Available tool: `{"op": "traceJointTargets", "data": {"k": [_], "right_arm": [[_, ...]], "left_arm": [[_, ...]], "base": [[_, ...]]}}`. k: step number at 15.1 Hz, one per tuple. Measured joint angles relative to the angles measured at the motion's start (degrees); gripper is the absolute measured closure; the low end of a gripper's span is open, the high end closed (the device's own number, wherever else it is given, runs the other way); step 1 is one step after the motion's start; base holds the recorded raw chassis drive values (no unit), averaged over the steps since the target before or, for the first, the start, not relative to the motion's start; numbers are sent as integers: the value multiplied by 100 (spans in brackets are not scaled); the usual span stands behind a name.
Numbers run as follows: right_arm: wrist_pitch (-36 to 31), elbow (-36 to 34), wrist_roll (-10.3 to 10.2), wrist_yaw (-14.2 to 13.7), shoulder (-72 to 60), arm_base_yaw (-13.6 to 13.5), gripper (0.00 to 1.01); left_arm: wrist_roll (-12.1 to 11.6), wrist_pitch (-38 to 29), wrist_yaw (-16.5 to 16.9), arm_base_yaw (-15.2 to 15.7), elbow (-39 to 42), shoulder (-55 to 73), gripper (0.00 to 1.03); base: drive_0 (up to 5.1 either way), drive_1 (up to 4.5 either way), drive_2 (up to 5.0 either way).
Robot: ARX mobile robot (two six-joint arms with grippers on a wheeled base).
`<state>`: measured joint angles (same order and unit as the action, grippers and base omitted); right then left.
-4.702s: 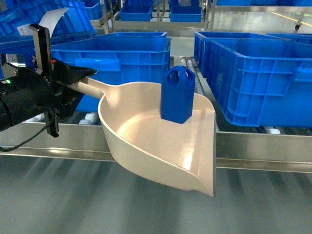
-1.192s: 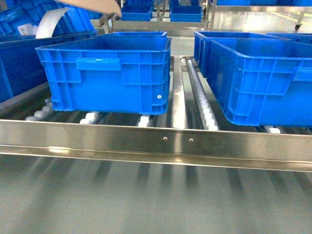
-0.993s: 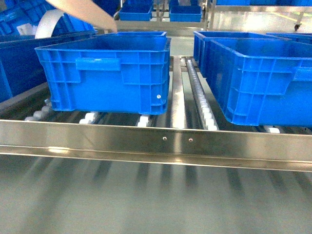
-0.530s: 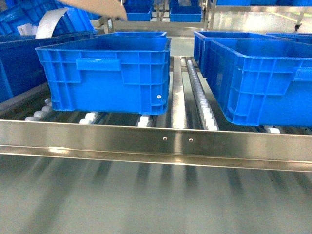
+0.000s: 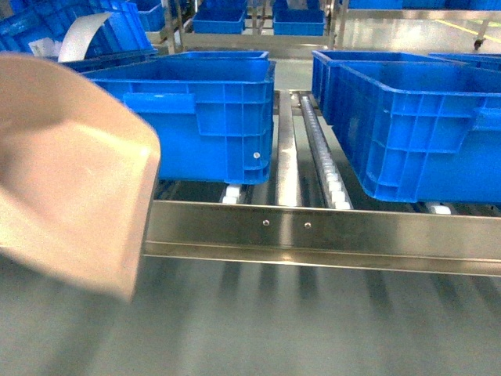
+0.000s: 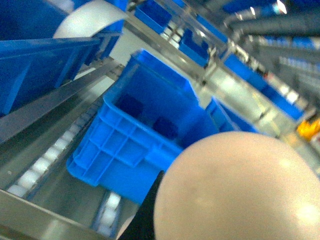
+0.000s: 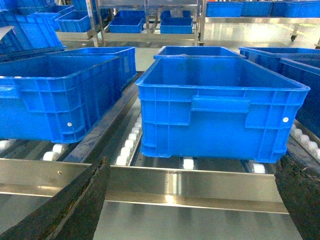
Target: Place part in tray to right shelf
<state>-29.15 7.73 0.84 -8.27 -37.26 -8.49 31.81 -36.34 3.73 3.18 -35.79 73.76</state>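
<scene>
The beige tray point(image 5: 70, 172) hangs blurred in the air at the left of the head view, in front of the right shelf's steel rail point(image 5: 329, 231). Its rounded back point(image 6: 235, 190) fills the lower right of the left wrist view. It covers my left gripper there except for one dark finger point(image 6: 146, 220), and the gripper is shut on the tray. The part is out of view. My right gripper point(image 7: 192, 210) is open before the rail point(image 7: 190, 182), with nothing between its fingers.
Large blue crates point(image 5: 196, 117) point(image 5: 415, 125) stand on the shelf's white rollers point(image 5: 333, 184), with a gap between them. The left wrist view looks down on the left crate point(image 6: 145, 135). More crates and racks stand behind.
4.7 s ago the tray held the part upright before the shelf. It then left the head view, with only a beige shape at the top left. Now the tray has swung back in at the left.
</scene>
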Motion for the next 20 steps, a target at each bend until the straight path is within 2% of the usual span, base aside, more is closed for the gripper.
{"op": "traceJointTargets", "data": {"k": [1, 2, 3, 4, 6, 7, 10, 11, 12, 14, 15, 19, 20], "right_arm": [[-2, 0, 0, 0, -2, 0, 3], [0, 0, -2, 0, -2, 0, 3], [-2, 0, 0, 0, -2, 0, 3], [-2, 0, 0, 0, -2, 0, 3], [4, 0, -7, 0, 4, 2, 4], [63, -22, -7, 52, 83, 72, 13], [319, -275, -7, 293, 608, 326, 46], [446, -358, -7, 745, 798, 739, 59], [549, -409, -11, 752, 951, 894, 70], [769, -481, -20, 822, 1272, 848, 94], [872, -518, -28, 826, 1436, 850, 99], [1137, -702, -37, 826, 1969, 850, 99], [1272, -702, -37, 826, 2118, 850, 99]], "left_arm": [[-1231, -201, 52, -79, 415, -225, 89], [-1858, -332, -20, -59, 660, -404, 89], [-2420, -455, -256, -98, 938, -634, 89], [-2800, -549, -437, -227, 1266, -883, 89], [-2962, -581, -315, -361, 1705, -1169, 89], [-3010, -595, -317, -361, 1895, -1300, 89], [-3077, -577, -387, -299, 2396, -1884, 89], [-3080, -522, -369, -326, 2538, -2094, 89], [-3080, -450, -376, -323, 2680, -2288, 89], [-3080, -234, -376, -315, 2922, -2706, 89], [-3080, -111, -376, -315, 3018, -2940, 89], [-3082, 494, -376, -315, 3305, -3816, 89], [-3080, 280, -376, -315, 3453, -3906, 89]], "base": [[0, 0, 0], [0, 0, 0], [0, 0, 0], [0, 0, 0], [0, 0, 0], [0, 0, 0], [0, 0, 0], [0, 0, 0], [0, 0, 0], [0, 0, 0], [0, 0, 0], [0, 0, 0], [0, 0, 0]]}}
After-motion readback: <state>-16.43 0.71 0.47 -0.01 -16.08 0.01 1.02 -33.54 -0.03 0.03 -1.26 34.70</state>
